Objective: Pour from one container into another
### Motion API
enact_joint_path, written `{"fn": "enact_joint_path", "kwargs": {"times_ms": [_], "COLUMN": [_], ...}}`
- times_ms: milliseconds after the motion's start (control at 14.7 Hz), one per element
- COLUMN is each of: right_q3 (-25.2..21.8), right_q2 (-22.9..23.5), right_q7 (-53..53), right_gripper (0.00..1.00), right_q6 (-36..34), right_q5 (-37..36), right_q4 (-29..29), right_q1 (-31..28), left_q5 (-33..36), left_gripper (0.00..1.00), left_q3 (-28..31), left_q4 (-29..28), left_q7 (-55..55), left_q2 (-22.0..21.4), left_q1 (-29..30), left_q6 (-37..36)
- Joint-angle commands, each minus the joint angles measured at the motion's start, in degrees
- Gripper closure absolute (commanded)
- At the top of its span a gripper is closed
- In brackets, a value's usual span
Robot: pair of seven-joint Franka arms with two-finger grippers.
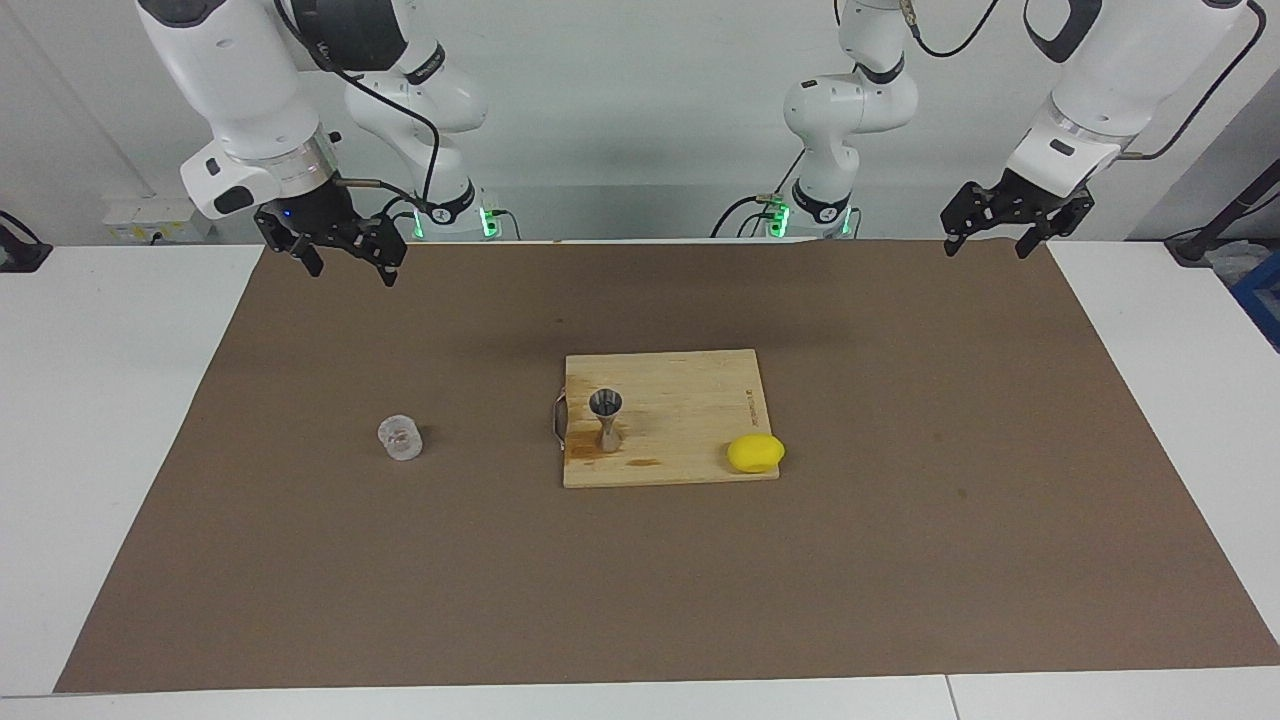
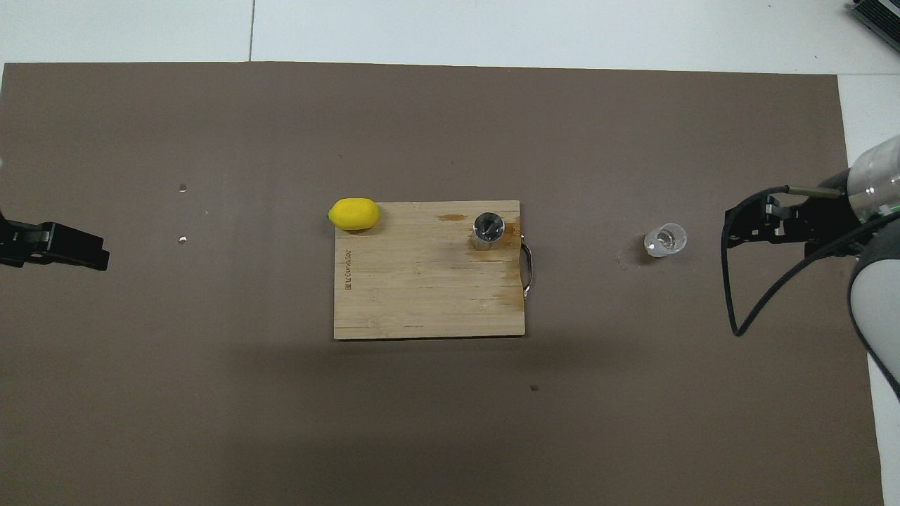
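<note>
likely a robotics lab: two arms (image 1: pixel 240 90) at a mat-covered table (image 1: pixel 130 400).

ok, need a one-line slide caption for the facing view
Clear cup on the mat and steel jigger upright on the cutting board beside a lemon; both grippers raised, open, empty.
</note>
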Motion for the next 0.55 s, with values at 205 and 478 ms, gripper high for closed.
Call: {"fn": "enact_joint_path", "kwargs": {"times_ms": [205,478], "right_q3": [0.5,0.5], "right_q2": [-1.4,-1.6], "right_q7": [-1.7,-1.6], "right_gripper": [0.01,0.01], "right_q6": [-1.1,-0.2], "right_q5": [-0.2,-0.3], "right_q4": [-1.2,-1.5], "right_q1": [-1.0,-1.0], "left_q5": [0.6,0.6], "left_gripper": [0.0,0.0], "left_q3": [-0.1,-0.2], "left_q4": [-0.7,-0.7], "left_q7": [0.2,0.2], "left_q2": [-0.9,-0.9], "left_q1": [0.3,0.3], "left_q6": [-0.6,-0.6]}}
